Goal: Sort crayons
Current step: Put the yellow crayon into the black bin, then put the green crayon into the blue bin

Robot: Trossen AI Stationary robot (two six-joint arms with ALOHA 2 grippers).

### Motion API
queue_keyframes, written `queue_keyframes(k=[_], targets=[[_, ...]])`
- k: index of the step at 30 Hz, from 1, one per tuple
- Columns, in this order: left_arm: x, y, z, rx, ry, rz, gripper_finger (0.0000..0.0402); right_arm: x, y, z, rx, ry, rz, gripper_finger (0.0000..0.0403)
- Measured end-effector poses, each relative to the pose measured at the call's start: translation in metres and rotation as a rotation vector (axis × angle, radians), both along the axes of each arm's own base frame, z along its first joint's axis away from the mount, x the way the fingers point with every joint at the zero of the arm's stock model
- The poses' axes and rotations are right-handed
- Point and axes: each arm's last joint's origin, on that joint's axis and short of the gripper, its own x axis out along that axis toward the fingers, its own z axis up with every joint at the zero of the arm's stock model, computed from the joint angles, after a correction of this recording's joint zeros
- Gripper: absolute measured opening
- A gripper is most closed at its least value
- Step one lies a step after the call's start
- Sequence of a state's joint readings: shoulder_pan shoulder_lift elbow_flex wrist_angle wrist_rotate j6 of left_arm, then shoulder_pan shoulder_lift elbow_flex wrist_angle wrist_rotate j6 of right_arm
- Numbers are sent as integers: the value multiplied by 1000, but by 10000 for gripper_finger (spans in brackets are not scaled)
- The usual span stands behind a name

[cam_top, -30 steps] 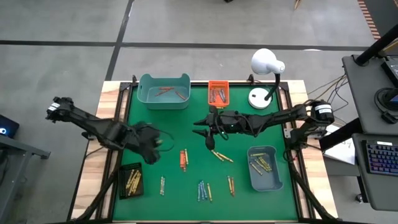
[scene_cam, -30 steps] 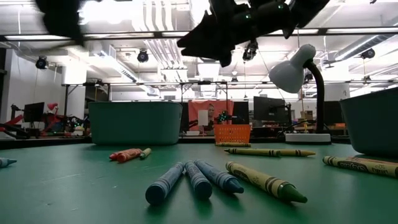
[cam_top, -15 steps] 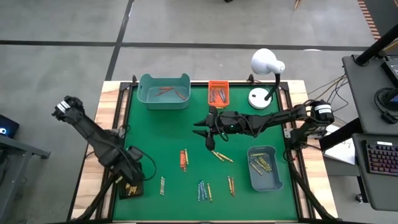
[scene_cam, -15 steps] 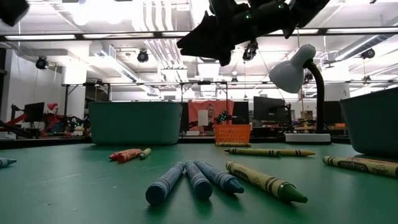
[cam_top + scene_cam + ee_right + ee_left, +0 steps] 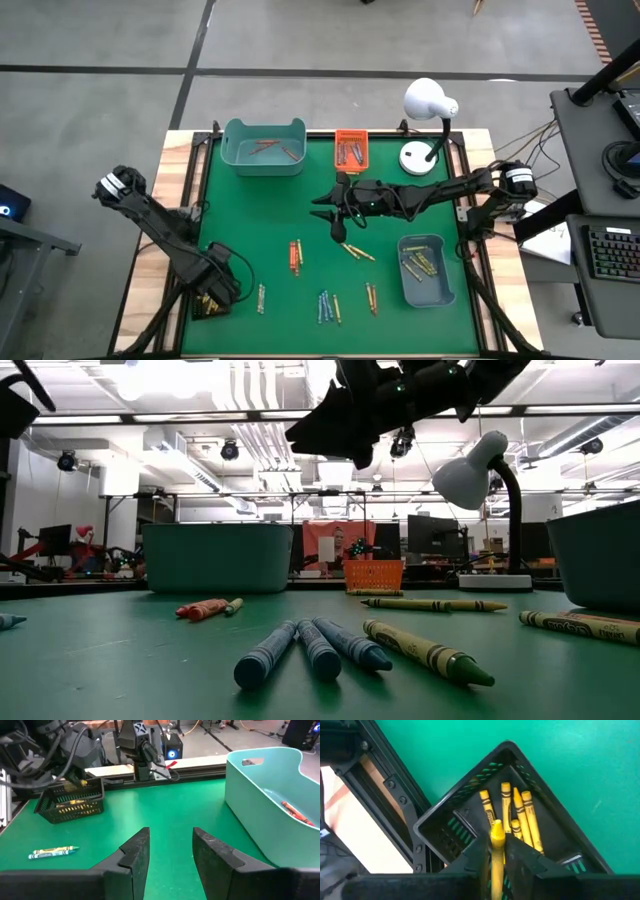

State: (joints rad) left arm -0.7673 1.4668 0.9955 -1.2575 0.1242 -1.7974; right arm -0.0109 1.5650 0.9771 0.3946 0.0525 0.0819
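My left gripper (image 5: pixel 496 857) points down over the black tray (image 5: pixel 198 307) at the table's near left, shut on a yellow crayon (image 5: pixel 496 840). Several yellow crayons (image 5: pixel 520 812) lie inside that tray. My right gripper (image 5: pixel 170 851) hovers open above the middle of the table (image 5: pixel 338 218) with nothing between its fingers. Loose crayons lie flat on the green mat: orange-red ones (image 5: pixel 296 256), yellow ones (image 5: pixel 357 250), blue ones (image 5: pixel 325 305) and greenish ones (image 5: pixel 261 297). My left gripper pinches the yellow crayon between its two fingers, which come from above and point down into the tray. The crayon's tip (image 5: pixel 496 826) sticks out past the fingertips, above the crayons in the tray. More of the crayon shows between the fingers.
A teal bin (image 5: pixel 264 146) with orange-red crayons stands far left, and an orange tray (image 5: pixel 350 148) beside it. Another teal bin (image 5: pixel 425 268) with crayons is near right. A white lamp (image 5: pixel 428 105) stands far right. Black frame rails (image 5: pixel 395 790) run beside the black tray.
My left gripper has travelled from left of the mat's centre toward the near left corner, dropped down over the black tray and tipped until its fingers point downward.
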Motion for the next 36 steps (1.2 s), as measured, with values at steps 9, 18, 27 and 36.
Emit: queue_keyframes(k=[9, 18, 27, 36], targets=[[-1, 2, 8, -37, -29, -92, 79, -1, 3, -3, 162, 29, 48, 144], [-2, 25, 42, 126, -386, -214, 75, 4, 8, 15, 288, 249, 5, 121], [10, 48, 67, 413, -724, -421, 75, 2, 22, 18, 352, 480, -31, 99], [21, 67, 81, 626, -749, -625, 75, -6, 23, 2, 467, 730, -178, 78]])
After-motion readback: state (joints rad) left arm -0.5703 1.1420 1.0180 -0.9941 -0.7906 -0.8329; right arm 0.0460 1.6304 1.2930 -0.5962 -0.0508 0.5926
